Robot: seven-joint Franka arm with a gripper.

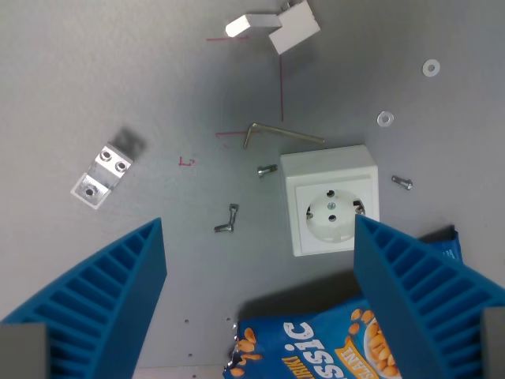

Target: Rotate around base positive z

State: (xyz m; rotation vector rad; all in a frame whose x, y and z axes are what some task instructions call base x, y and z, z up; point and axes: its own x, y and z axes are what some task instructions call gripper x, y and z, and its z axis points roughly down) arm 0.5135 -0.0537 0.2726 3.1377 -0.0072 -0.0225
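Jaws: we see the gripper with its two blue ribbed fingers spread wide, holding nothing.
Tabletop: we look straight down on a grey tabletop with thin red pen marks.
Socket: a white wall socket lies face up, just inside the finger at the wrist view's right, whose tip overlaps the socket's corner in the picture.
Peanut bag: a blue peanut bag lies at the bottom edge, below the socket.
Small parts: an Allen key lies just above the socket; a screw is beside it, another screw on its far side.
Bracket: a metal bracket sits at the wrist view's left, well apart from the socket.
Top edge: a white angled piece lies there.
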